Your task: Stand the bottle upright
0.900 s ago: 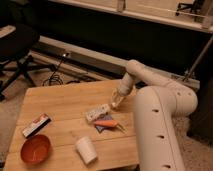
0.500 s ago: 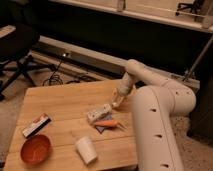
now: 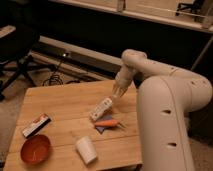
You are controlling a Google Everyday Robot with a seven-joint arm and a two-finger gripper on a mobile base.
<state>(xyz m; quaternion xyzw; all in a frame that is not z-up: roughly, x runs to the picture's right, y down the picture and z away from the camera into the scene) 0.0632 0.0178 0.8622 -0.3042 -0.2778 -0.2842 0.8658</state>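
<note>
The arm and bottle seem to have shifted: the bottle (image 3: 101, 109) lies on its side near the middle of the table (image 3: 60, 100), the gripper (image 3: 116, 96) at its far right end, grip impossible to tell, uprighting not yet begun.

Pincer (image 3: 117, 94) at far end of lying bottle (image 3: 101, 109)

Table (image 3: 65, 100), bottle (image 3: 101, 109), cup (image 3: 86, 149), bowl (image 3: 35, 149), box (image 3: 36, 124), tool (image 3: 118, 94) above
</note>
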